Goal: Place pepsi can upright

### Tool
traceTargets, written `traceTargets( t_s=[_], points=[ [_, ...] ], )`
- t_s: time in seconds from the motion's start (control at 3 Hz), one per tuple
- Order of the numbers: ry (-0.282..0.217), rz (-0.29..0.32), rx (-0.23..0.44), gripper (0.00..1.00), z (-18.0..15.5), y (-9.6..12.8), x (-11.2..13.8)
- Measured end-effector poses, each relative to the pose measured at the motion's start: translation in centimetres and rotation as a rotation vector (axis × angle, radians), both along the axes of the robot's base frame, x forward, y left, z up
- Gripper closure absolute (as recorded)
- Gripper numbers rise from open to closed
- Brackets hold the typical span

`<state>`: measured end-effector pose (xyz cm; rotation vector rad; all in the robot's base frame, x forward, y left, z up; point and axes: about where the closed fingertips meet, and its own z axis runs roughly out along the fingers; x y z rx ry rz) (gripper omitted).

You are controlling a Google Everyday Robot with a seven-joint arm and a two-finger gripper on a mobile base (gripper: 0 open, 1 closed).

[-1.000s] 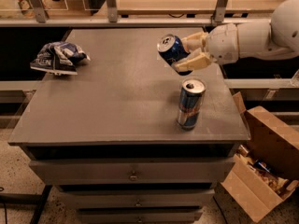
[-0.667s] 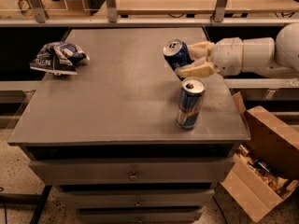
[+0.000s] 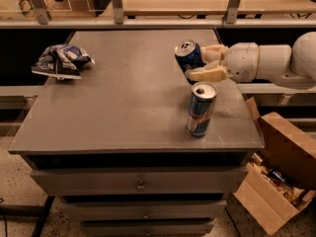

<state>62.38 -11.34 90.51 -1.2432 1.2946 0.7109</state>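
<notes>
The pepsi can (image 3: 187, 56), short and dark blue with a silver top, is held tilted over the grey tabletop (image 3: 128, 93) at the right rear. My gripper (image 3: 200, 62) reaches in from the right on a white arm and its cream fingers (image 3: 208, 73) close around the can from the right side. The can's base looks at or just above the table surface; I cannot tell whether it touches.
A taller slim blue-and-silver can (image 3: 200, 109) stands upright just in front of the gripper. A wrinkled blue-white snack bag (image 3: 60, 61) lies at the left rear. An open cardboard box (image 3: 276, 167) sits on the floor to the right. Drawers are below the tabletop.
The gripper has lowered the pepsi can toward the table and turned it a little toward upright, still tilted, shifting slightly right. The tall can and the bag have not moved.
</notes>
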Motion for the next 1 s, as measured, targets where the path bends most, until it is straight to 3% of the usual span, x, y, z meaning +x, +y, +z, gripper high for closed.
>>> traceTargets(
  t_s=[0.33, 1.0],
  points=[
    [0.031, -0.054, 0.121, 1.0, 0.0, -1.0, 0.3],
    [0.123, -0.137, 0.226, 1.0, -0.3, -2.8, 1.3]
  ],
)
